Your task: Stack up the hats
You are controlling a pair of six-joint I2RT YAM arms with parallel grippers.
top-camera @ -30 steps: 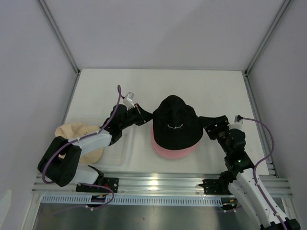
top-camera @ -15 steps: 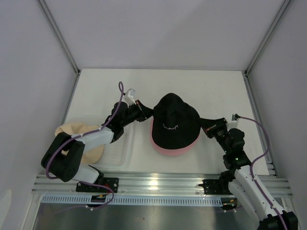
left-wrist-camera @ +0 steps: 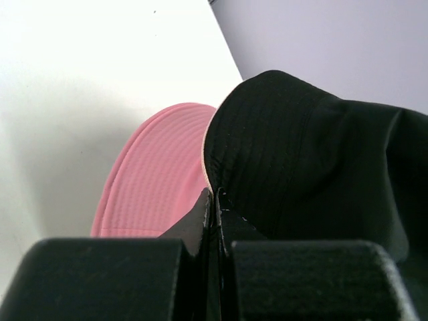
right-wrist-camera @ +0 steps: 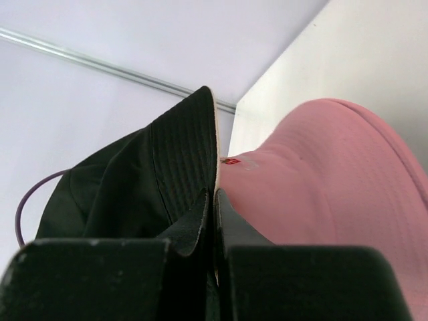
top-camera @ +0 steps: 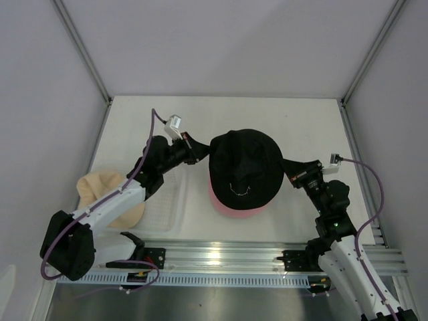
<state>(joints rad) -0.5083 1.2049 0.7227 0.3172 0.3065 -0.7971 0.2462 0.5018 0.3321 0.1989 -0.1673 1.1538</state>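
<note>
A black hat point(top-camera: 245, 167) with small white script hangs over a pink hat point(top-camera: 235, 208), held up by its brim on both sides. My left gripper point(top-camera: 200, 155) is shut on the black hat's left brim point(left-wrist-camera: 231, 154); the pink hat point(left-wrist-camera: 160, 180) shows below it. My right gripper point(top-camera: 287, 172) is shut on the right brim point(right-wrist-camera: 184, 157), with the pink hat point(right-wrist-camera: 334, 174) just beside the jaws. A beige hat point(top-camera: 110, 194) lies at the left under the left arm.
A clear shallow plastic tray point(top-camera: 166, 207) lies between the beige hat and the pink hat. White walls and metal posts close off the table at the back and sides. A metal rail point(top-camera: 221, 257) runs along the near edge.
The right gripper has closed on the black hat's right brim. Both arms have since raised the black hat and shifted it slightly toward the back, covering more of the pink hat's near edge.
</note>
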